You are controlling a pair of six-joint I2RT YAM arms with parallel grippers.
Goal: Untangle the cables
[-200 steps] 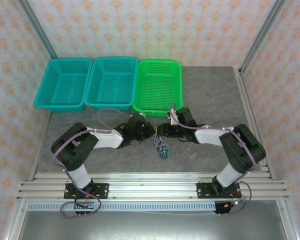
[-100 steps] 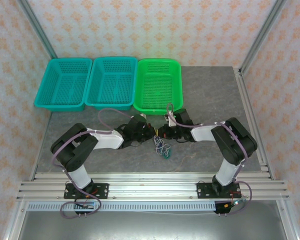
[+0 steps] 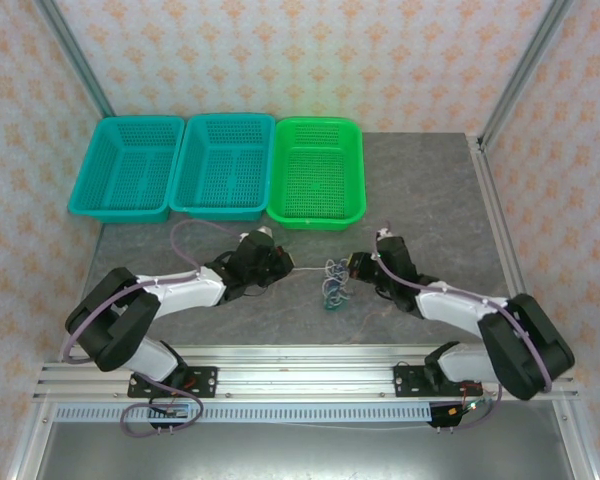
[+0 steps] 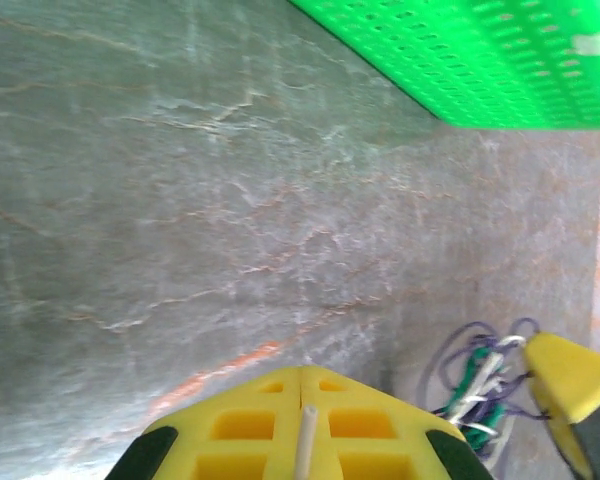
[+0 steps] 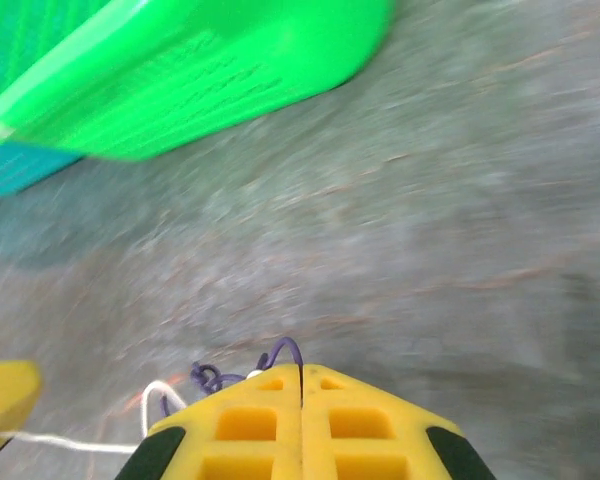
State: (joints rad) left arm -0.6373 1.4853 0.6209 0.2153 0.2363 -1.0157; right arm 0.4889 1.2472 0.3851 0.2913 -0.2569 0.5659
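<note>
Item 1. Two teal baskets, the first (image 3: pixel 118 213) and second (image 3: pixel 220 212), side by side at the far left of my desk (image 3: pixel 430 200).

Item 2. Left gripper (image 4: pixel 302 385), low over the desk, pads pressed together on a whitish cable (image 4: pixel 305 440) that runs taut to the right toward the knot.

Item 3. Green basket (image 3: pixel 315 222), touching the second teal one, behind the gap between both grippers.

Item 4. Cables (image 3: pixel 332 290), a small knot of purple-blue, green and whitish strands between the grippers, nearer the right one.

Item 5. Right gripper (image 5: pixel 301 380), pads pressed together; a purple-blue cable (image 5: pixel 280 352) loops up just at their tip. I cannot tell whether it is pinched.
</note>
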